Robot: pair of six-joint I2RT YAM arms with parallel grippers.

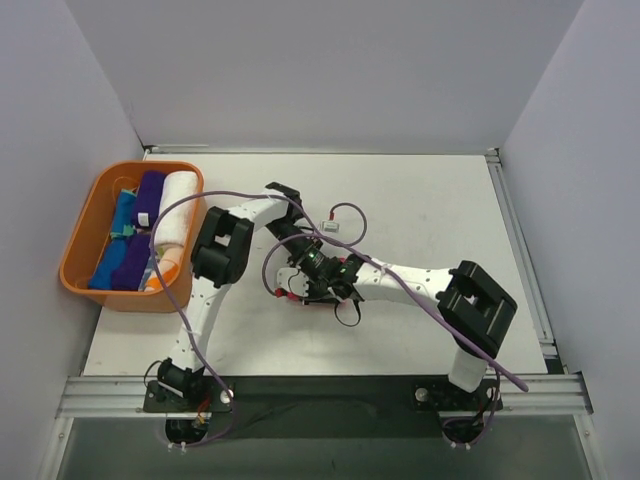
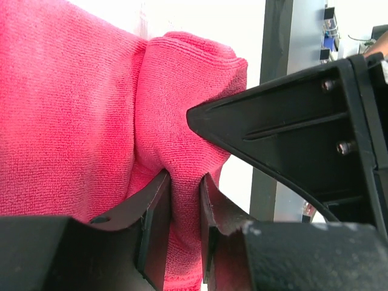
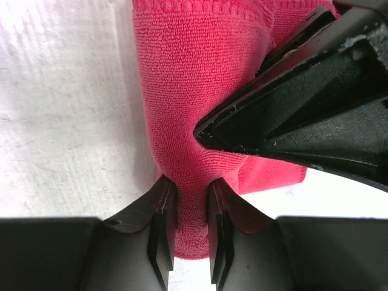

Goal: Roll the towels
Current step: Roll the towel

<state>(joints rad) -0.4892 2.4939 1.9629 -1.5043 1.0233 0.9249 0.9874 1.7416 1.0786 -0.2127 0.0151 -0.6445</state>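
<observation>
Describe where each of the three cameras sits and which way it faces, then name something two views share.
Top external: fixed above and behind the robot, looking down on the table, orange basket, left arm and right arm.
Left wrist: on the left arm, looking along the left gripper, its jaws pinching the hot pink towel.
Right wrist: on the right arm, looking along the right gripper, pinching the same towel.
Shared: both wrist views show that towel and the other arm's gripper entering from the right.

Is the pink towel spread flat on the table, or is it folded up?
Folded up: the pink towel is bunched into thick folds, and the left gripper and the right gripper each pinch one fold.
</observation>
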